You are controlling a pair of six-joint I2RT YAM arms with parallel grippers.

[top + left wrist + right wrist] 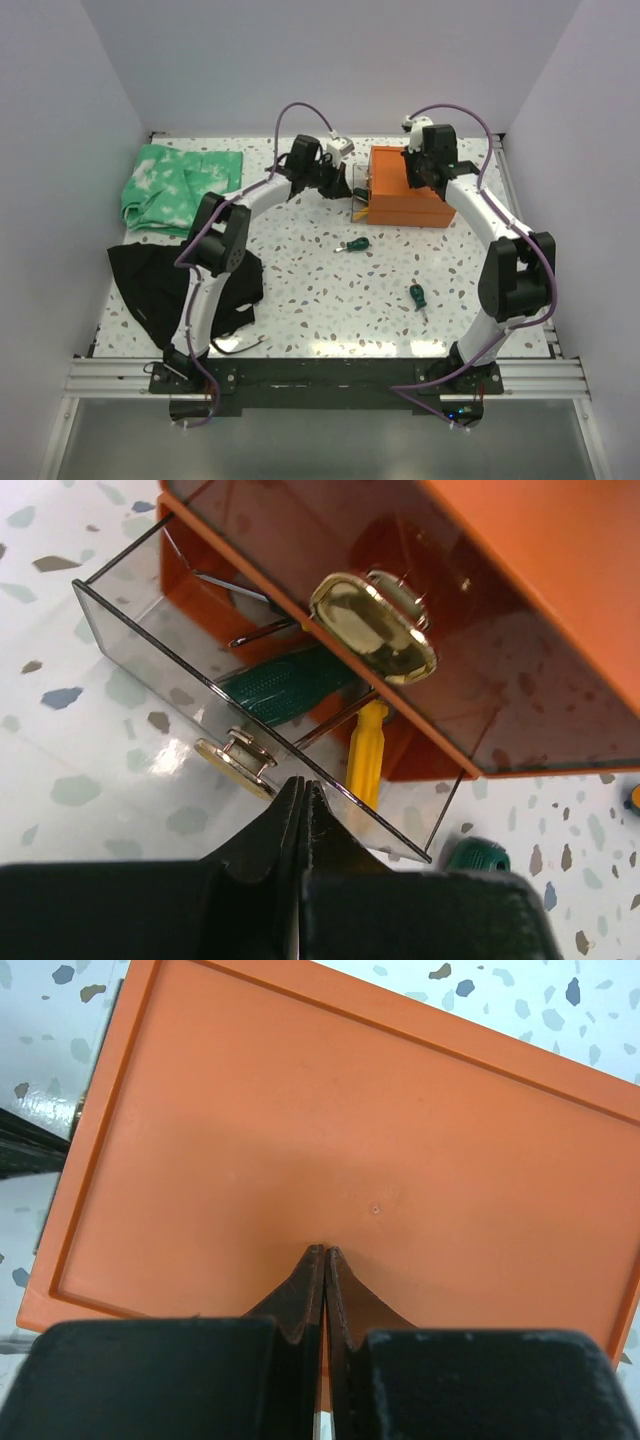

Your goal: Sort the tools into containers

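The orange chest (405,190) stands at the back right. Its top fills the right wrist view (350,1130). My right gripper (325,1253) is shut and empty, with its tips resting on the chest's top (418,172). A clear drawer (150,640) is pulled out of the chest's left side (357,197). It holds a green-handled screwdriver (290,685) and a yellow-handled one (367,755). My left gripper (303,785) is shut and empty, with its tips at the drawer's front next to its brass knob (235,760). Two green screwdrivers (352,244) (417,296) lie on the table.
A green cloth (180,185) lies at the back left and a black cloth (165,285) at the front left. A shut drawer with a brass knob (372,628) sits above the open one. A stubby green handle (478,857) lies beside the chest.
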